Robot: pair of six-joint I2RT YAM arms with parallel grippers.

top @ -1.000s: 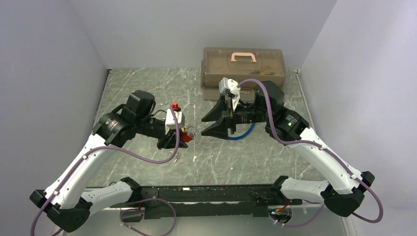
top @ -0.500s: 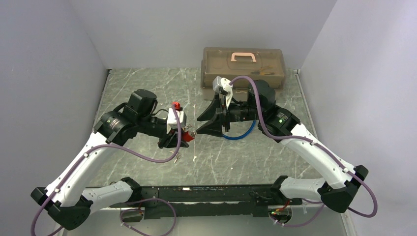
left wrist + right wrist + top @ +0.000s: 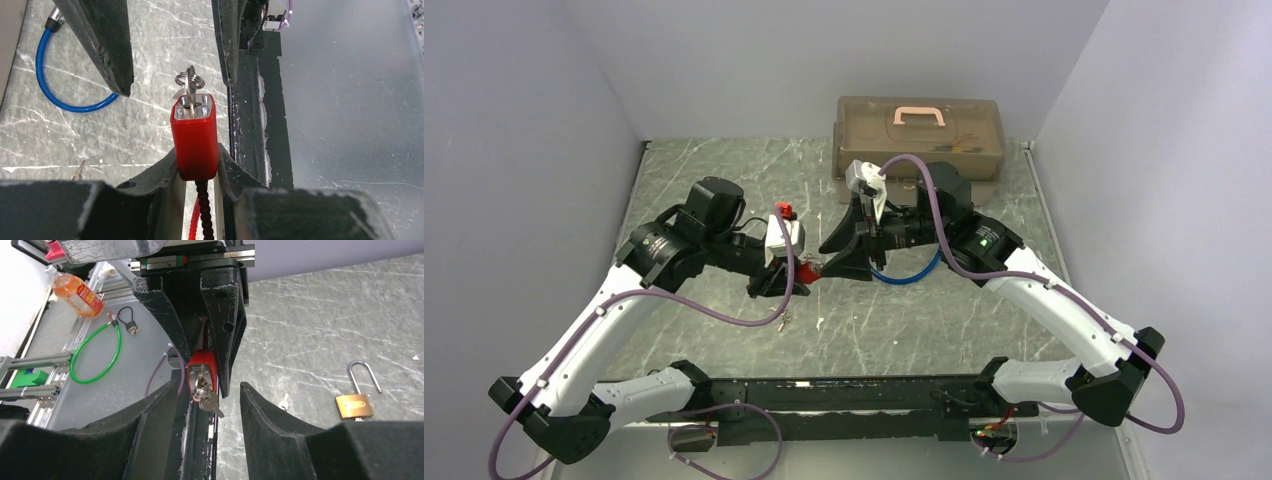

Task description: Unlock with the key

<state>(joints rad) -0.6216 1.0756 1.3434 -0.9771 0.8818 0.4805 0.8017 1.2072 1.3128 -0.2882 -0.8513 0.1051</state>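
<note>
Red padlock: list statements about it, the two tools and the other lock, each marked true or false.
1. The left tool grips the red padlock. True.
2. A key sits in the red padlock. True.
3. The right tool is shut on the key. False: it is open, with the key in the gap between its fingers.
4. The brass padlock is locked. False: its shackle stands open as it lies on the table.
</note>
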